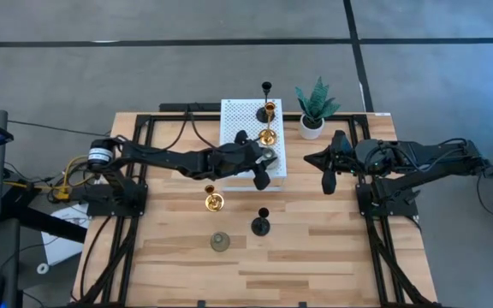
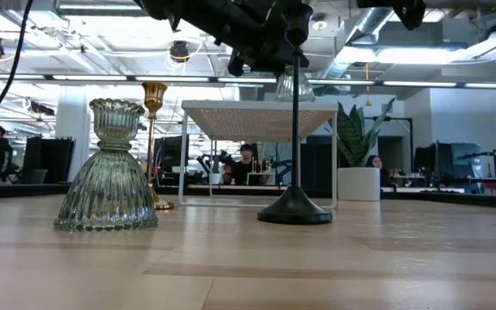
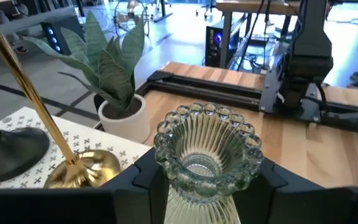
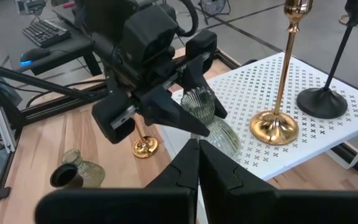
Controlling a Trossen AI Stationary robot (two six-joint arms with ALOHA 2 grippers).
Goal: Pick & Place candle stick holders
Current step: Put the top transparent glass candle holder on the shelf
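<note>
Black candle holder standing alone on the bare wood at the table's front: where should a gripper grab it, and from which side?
Probably its slim stem, midway up, fingers closing across it. The black candle holder stands upright on a wide round base; the side towards the right gripper looks free, while a glass holder stands on the other.

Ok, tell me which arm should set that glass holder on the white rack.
Left. Its gripper already grips the glass holder over the white rack; the right gripper waits off to the side.
</note>
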